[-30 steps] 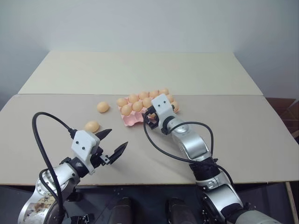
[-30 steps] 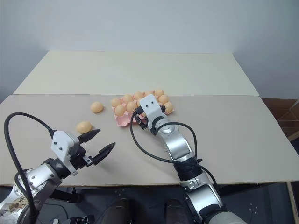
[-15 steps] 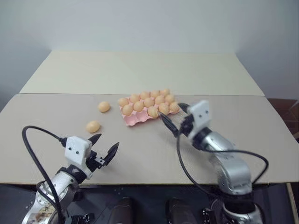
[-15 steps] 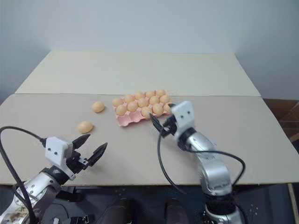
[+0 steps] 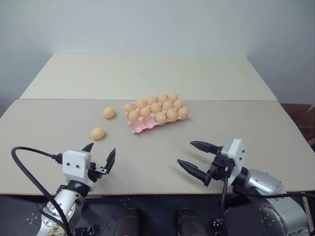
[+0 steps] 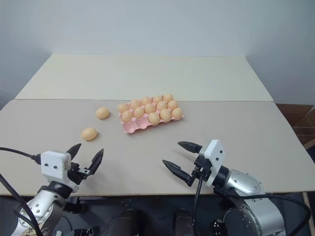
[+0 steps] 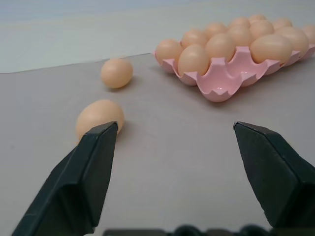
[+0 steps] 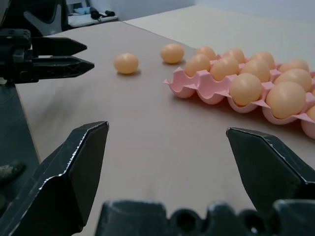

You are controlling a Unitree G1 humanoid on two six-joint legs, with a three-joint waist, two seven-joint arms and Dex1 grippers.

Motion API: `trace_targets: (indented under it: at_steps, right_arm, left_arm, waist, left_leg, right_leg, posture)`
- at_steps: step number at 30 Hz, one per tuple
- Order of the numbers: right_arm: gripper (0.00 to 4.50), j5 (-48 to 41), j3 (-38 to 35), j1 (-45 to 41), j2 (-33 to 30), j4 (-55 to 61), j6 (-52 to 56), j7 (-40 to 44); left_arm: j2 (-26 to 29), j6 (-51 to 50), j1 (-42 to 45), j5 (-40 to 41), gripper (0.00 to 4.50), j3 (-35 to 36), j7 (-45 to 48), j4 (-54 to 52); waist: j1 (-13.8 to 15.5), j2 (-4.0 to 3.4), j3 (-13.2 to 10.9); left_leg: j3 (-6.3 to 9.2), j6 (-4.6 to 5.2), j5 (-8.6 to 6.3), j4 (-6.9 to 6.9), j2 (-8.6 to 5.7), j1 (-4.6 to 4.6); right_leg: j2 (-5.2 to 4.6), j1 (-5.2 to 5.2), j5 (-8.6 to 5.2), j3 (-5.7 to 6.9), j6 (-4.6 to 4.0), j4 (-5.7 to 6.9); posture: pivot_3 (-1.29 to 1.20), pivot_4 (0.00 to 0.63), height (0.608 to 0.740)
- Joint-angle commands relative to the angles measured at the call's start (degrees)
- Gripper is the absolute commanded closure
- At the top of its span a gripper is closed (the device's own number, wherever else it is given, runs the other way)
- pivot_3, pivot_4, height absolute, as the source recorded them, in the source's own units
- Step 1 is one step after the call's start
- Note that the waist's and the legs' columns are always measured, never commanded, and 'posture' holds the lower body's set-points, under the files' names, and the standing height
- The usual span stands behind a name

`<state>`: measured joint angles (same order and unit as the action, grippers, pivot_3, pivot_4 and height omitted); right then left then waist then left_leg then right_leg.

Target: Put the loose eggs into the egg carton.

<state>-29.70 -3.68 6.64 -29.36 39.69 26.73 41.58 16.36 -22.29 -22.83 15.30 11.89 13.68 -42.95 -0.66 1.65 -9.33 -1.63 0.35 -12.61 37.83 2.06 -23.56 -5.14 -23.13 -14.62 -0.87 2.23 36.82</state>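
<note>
Overhead, beige table [image 5: 147,162], seam across it, pale wall [image 5: 157,24]

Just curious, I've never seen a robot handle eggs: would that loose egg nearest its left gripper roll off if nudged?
Probably. The nearest loose egg is smooth and oval, lying on a flat table with nothing bracing it, so it would likely wobble away. Its rounded surface may also slip between narrow black fingers.

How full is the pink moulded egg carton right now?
Nearly full: the pink moulded egg carton shows empty cups at its near-left corner, and two pale orange eggs lie outside on the table.
</note>
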Motion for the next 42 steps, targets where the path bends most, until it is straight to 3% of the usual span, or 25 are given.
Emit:
trace_targets:
  at_steps: [1, 7, 14, 24, 31, 42]
  right_arm:
    - [0.00, 0.06, 0.61, 0.08, -2.03, 2.73, -1.29, 0.92]
    - [0.00, 2.86, 2.62, -0.93, -5.78, 3.67, -0.19, -0.27]
    - [0.00, 6.19, 6.05, -4.68, -6.76, 4.28, 2.66, -4.00]
    - [0.00, 6.66, 8.56, -8.64, -8.51, 3.97, 2.66, -2.08]
    - [0.00, 1.11, 8.41, -13.37, -9.11, 4.00, 4.46, 1.84]
    - [0.00, 1.73, 9.62, -19.60, -10.49, 1.68, 4.75, 3.82]
  left_arm:
    - [-0.42, 1.13, -0.16, -3.47, 0.02, -0.39, -2.43, -1.54]
    - [0.48, -2.87, 2.28, -0.22, 0.02, 3.02, -1.58, -0.37]
    - [10.90, -10.44, 9.35, 10.74, 0.02, 11.31, 8.26, 6.40]
    - [22.58, -15.01, 18.41, 12.19, 0.02, 12.45, 14.67, 18.82]
    - [23.74, -15.52, 26.17, 10.24, 0.02, 7.38, 15.21, 24.86]
    - [21.64, -15.79, 34.09, 8.03, 0.02, 1.80, 14.47, 33.96]
  waist:
    - [0.02, 0.00, 0.00]
    - [0.13, 0.05, 0.01]
    - [0.11, 0.05, 0.01]
    - [0.14, 0.09, -0.01]
    - [0.12, 0.11, -0.01]
    - [0.07, 0.14, -0.02]
  left_leg:
    - [-0.01, 0.00, 0.00, 0.00, -0.01, 0.00]
    - [-0.01, 0.00, 0.00, 0.00, -0.02, 0.00]
    - [-0.02, 0.00, 0.00, 0.00, -0.02, 0.01]
    - [-0.02, 0.00, 0.00, 0.01, -0.03, 0.00]
    - [0.00, 0.00, 0.01, 0.01, -0.03, 0.03]
    - [0.00, 0.00, 0.01, 0.01, -0.04, 0.00]
  right_leg:
    - [0.00, 0.00, 0.00, 0.00, 0.00, 0.00]
    - [0.00, 0.01, 0.00, 0.03, 0.00, -0.02]
    - [0.00, -0.01, 0.00, 0.04, 0.00, 0.00]
    - [-0.01, 0.01, 0.01, 0.07, 0.01, 0.01]
    - [0.00, 0.02, 0.04, 0.06, 0.03, 0.07]
    - [-0.02, 0.00, 0.04, 0.04, 0.05, 0.11]
  posture:
    - [0.00, 0.150, 0.740]
    - [0.00, 0.150, 0.740]
    - [0.00, 0.150, 0.740]
    - [0.00, 0.150, 0.740]
    - [0.00, 0.150, 0.740]
    - [0.00, 0.150, 0.740]
